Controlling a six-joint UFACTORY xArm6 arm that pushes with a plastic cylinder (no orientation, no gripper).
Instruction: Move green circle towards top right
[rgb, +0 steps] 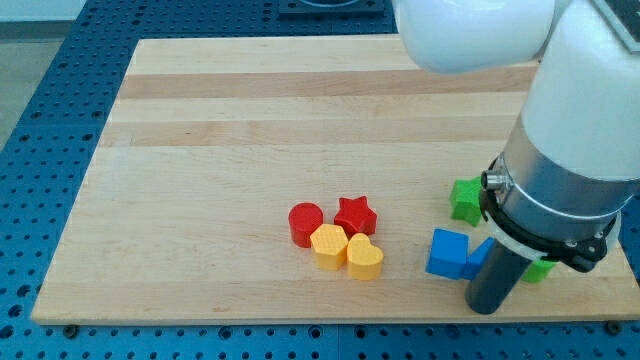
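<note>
My tip (487, 308), a bare fingerless rod, crowding blue cube (447, 253), risking shoving it instead of half-hidden green circle (541, 268).

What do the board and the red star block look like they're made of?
The board looks like pale wood with a smooth, matte finish: lengthwise grain and plank seams show. The red star looks like moulded or printed plastic, with uniform saturated colour and a soft sheen; which one is unclear.
</note>
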